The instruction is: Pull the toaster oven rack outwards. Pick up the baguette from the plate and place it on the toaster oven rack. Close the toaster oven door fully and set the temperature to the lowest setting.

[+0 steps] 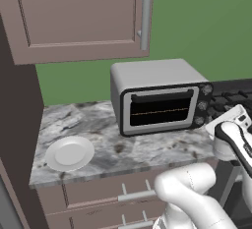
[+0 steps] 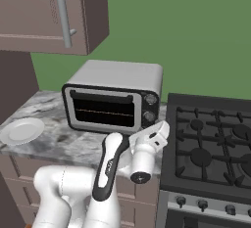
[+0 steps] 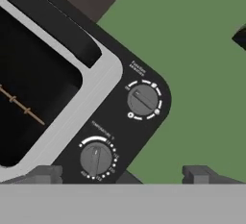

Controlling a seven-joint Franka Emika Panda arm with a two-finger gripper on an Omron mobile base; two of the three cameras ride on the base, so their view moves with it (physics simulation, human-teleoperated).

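Claw [image 3: 120, 174] held spread just before toaster oven [image 1: 147, 78] middle knob [image 3: 96, 158], presumably lined up for temperature setting; door [image 1: 158, 109] shut.

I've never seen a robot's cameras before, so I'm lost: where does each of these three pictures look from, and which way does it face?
Left base view: behind the arm's left, facing the toaster oven and plate; white arm lower right.
Right base view: behind the arm's right, facing the same oven, with the stove beside it; arm lower left, gripper open.
Hand view: on the hand, close on the oven's knobs; dark fingertips at the bottom.
Both base views share the oven, plate and counter.
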